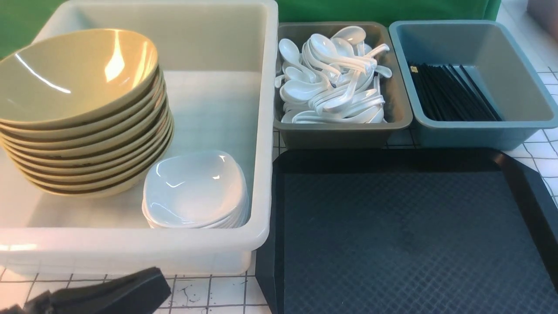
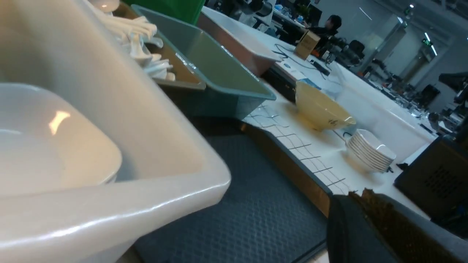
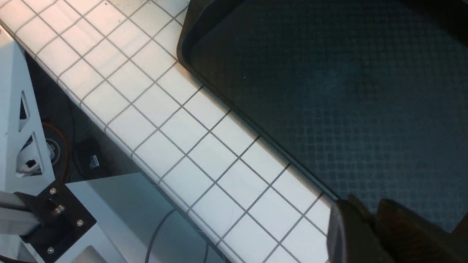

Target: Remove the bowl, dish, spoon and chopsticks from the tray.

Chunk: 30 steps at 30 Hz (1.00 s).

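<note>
The black tray lies at the front right with nothing on its diamond-textured surface; it also shows as the tray and the tray. An olive-yellow bowl tops a stack inside the white tub. A white dish tops a smaller stack beside it. A heap of white spoons fills the grey bin. Black chopsticks lie in the blue bin. My left gripper is shut and empty, low in front of the tub; it is the left gripper. My right gripper hovers slightly open and empty over the tray's edge.
The grey bin and blue bin stand behind the tray. White gridded tabletop runs along the front. A second table holds another yellow bowl and a stack of white dishes. The table's edge drops off beside the tray.
</note>
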### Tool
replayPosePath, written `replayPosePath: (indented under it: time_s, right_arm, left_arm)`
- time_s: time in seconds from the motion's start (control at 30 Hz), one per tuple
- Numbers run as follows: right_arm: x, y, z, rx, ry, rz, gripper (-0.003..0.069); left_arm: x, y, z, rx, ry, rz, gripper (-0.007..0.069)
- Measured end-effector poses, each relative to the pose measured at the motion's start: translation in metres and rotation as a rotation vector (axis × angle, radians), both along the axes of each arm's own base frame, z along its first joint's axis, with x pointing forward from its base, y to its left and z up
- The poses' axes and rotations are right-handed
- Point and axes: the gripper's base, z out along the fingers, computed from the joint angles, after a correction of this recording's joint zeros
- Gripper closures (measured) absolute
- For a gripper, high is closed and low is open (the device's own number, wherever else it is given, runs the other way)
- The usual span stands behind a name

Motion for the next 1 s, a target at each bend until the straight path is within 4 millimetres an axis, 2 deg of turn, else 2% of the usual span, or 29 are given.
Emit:
replayPosePath:
  time_s: [0.1, 0.37, 0.53, 0.7, 0.73, 0.8, 0.87, 0.93, 1.0]
  right_arm:
    - [0.000, 0.000, 0.000, -0.001, 0.001, 0.000, 0.0549]
    - [0.000, 0.000, 0.000, -0.001, 0.001, 0.000, 0.0540]
    - [0.000, 0.000, 0.000, -0.003, 0.001, -0.005, 0.0534]
    - [0.005, -0.015, -0.008, -0.029, -0.060, -0.167, 0.0553]
    - [0.006, -0.018, -0.018, -0.025, -0.096, -0.214, 0.0578]
    - [0.008, -0.020, -0.027, -0.006, -0.165, -0.250, 0.0609]
    - [0.018, -0.022, -0.062, 0.030, -0.312, -0.338, 0.0631]
    - [0.021, -0.024, -0.083, 0.046, -0.368, -0.386, 0.0635]
    - [0.021, -0.030, -0.128, 0.068, -0.429, -0.480, 0.0637]
  left_arm:
    - [0.000, 0.000, -0.008, 0.012, 0.011, 0.001, 0.0626]
    - [-0.002, 0.002, -0.045, 0.106, 0.092, -0.002, 0.0626]
    - [-0.003, 0.003, -0.058, 0.154, 0.134, -0.007, 0.0626]
    - [-0.006, 0.004, -0.066, 0.219, 0.191, -0.018, 0.0626]
    - [-0.006, 0.004, -0.068, 0.240, 0.209, -0.022, 0.0626]
    - [-0.007, 0.005, -0.070, 0.254, 0.222, -0.025, 0.0626]
    - [-0.008, 0.005, -0.073, 0.287, 0.251, -0.031, 0.0626]
    - [-0.009, 0.006, -0.075, 0.301, 0.263, -0.034, 0.0626]
    - [-0.010, 0.006, -0.076, 0.314, 0.270, -0.036, 0.0626]
